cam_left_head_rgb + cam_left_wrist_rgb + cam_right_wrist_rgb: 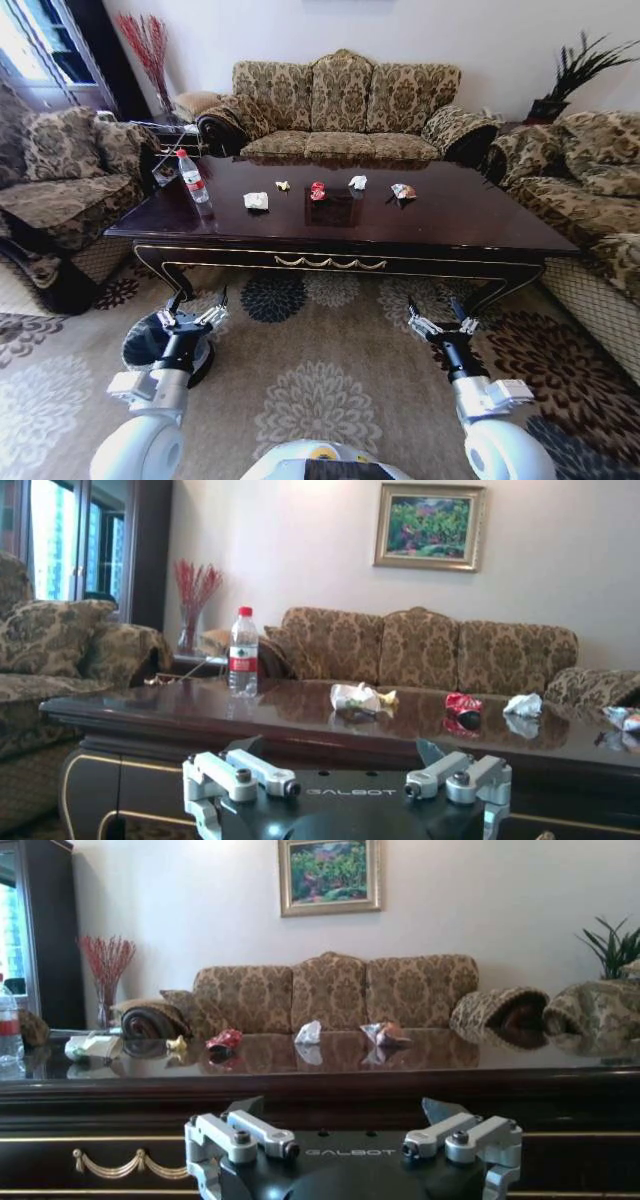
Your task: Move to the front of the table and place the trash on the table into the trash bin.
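Noted: both grippers, left (196,309) and right (441,322), spread open, empty, short of table (450,215); trash (318,190) beyond; trash bin (140,345) beside left, per head view.

dark table (470,215), bottle (192,178), scattered trash (318,190)

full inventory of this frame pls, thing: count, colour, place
table: 1, dark reddish-brown, centre, ahead of the robot
bottle: 1, clear with red label, upright at table's left end
paper wads: 2, white, in the row on the table
yellowish scrap: 1, between left wad and red wrapper
red wrapper: 1, mid-row
multicoloured wrapper: 1, right end of row
trash bin: 1, black-lined, on the carpet under the left arm
sofas: 3, patterned tan, around the table
left gripper: open, low before the table
right gripper: open, low before the table
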### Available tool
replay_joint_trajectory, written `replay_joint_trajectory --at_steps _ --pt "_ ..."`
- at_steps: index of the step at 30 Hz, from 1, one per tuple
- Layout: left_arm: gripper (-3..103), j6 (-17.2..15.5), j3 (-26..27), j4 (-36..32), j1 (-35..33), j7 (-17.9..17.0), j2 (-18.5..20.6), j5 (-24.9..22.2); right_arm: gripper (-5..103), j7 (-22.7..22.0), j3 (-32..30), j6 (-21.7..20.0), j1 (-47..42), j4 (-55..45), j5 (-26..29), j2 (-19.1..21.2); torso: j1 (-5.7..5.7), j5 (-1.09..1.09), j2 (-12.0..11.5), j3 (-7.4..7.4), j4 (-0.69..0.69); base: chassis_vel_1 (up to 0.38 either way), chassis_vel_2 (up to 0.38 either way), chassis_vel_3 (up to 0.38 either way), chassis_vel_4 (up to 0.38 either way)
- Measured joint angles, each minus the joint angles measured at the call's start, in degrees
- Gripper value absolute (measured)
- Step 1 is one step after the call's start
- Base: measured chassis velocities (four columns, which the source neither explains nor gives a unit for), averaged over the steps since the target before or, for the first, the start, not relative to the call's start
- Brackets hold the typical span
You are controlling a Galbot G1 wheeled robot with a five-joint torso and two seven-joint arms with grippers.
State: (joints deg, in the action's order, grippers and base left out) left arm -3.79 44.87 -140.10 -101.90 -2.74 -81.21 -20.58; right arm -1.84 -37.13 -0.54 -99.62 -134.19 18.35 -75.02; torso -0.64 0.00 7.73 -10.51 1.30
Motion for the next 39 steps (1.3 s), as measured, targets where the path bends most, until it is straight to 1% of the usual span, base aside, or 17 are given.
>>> replay_joint_trajectory --at_steps 2,10,25,39 --pt "100 1.0 0.0 0.0 0.0 -0.1 0.0 -0.2 100 0.4 0.1 0.1 -0.1 0.0 -0.2 -0.1 0.0 0.0 0.0 0.0 0.0 0.0 0.0 0.0 0.0" --pt "100 2.2 0.2 -0.1 -0.2 -0.3 0.0 -1.1 100 0.3 0.8 0.1 0.0 0.0 -0.5 -1.0 0.0 0.0 0.0 0.0 0.0 0.0 0.0 0.0 0.0" --pt "100 2.6 0.3 0.5 -0.3 -0.9 -0.2 -1.0 100 1.9 1.4 1.0 0.0 0.7 -0.8 -1.5 0.0 0.0 0.0 0.0 0.0 0.0 0.0 0.0 0.0" --pt "100 2.7 0.2 1.0 -0.2 -0.2 -0.1 -0.4 100 2.0 1.2 1.2 -0.2 0.4 -0.8 -1.8 0.0 0.0 0.0 0.0 0.0 0.0 0.0 0.0 0.0"
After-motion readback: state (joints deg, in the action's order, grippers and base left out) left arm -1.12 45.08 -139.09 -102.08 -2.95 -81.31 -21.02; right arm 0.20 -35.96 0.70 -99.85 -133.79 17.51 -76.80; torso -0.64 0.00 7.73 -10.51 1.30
